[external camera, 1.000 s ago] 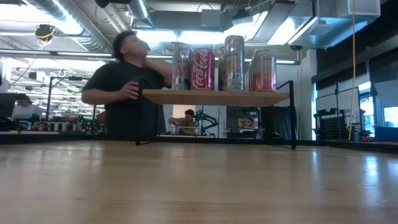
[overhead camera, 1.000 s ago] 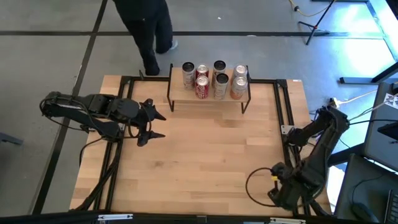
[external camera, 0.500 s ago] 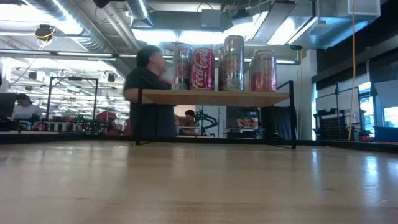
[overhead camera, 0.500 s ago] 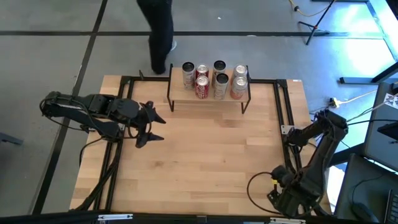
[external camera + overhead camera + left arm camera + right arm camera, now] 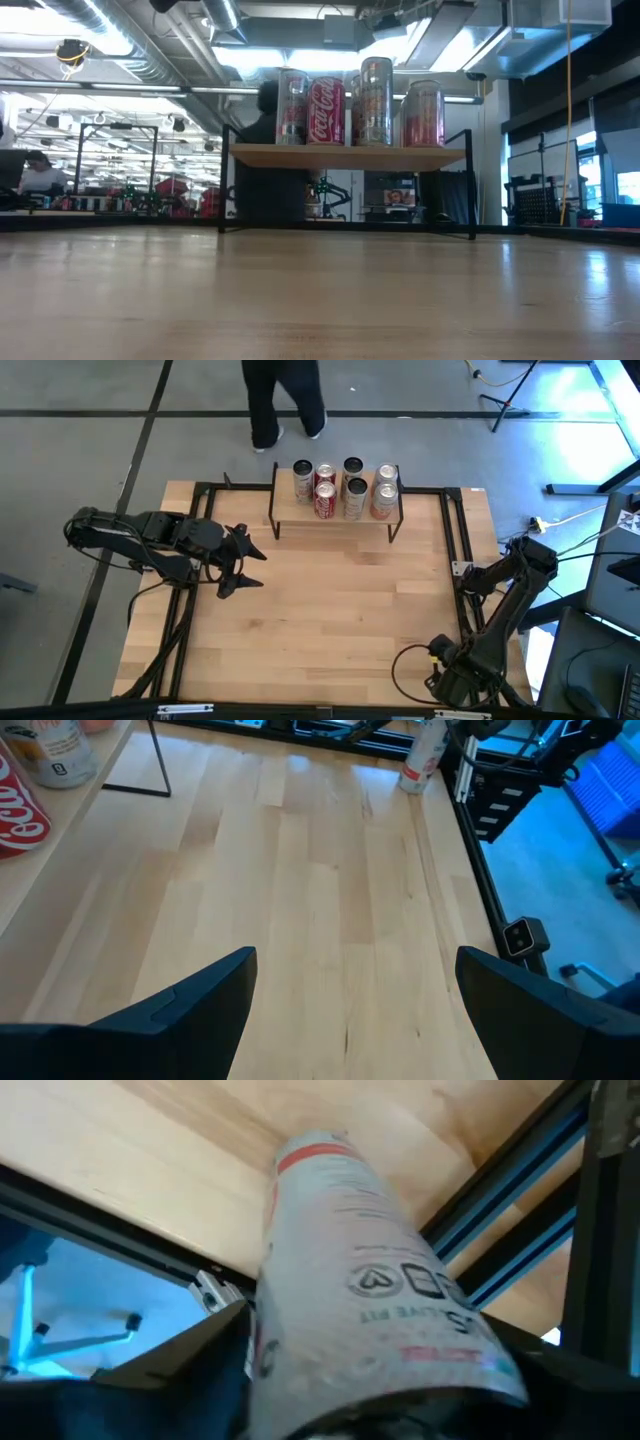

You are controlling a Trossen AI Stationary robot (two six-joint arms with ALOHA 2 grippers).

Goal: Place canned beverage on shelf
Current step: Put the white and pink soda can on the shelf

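The shelf (image 5: 335, 513) stands at the table's far edge on thin black legs, also in the low view (image 5: 345, 157). Several cans (image 5: 340, 488) stand on it. My right gripper (image 5: 380, 1330) is at the table's right edge (image 5: 462, 572), closing on a white can with a red band (image 5: 370, 1270). The left wrist view shows this can (image 5: 418, 760) upright beside the black frame. My left gripper (image 5: 247, 563) is open and empty over the table's left part, with bare wood between its fingers (image 5: 355, 980). My right gripper is closing on the white can by its side wall (image 5: 300, 1310), with the can between the two fingers. The fingers come down from above and lie along the can. The can's far end with the red band (image 5: 305, 1152) is down by the table's right edge. The can is upright.
A black frame rail (image 5: 460, 540) runs along the table's right edge beside the can. Open wood (image 5: 340, 610) lies between the arms and in front of the shelf. A person (image 5: 285, 395) walks on the floor behind the table's far edge.
The person behind the table has walked from the left toward the right. My right arm's lower part and its cable loop have shifted a little toward the near edge. The cans on the shelf have stayed put.
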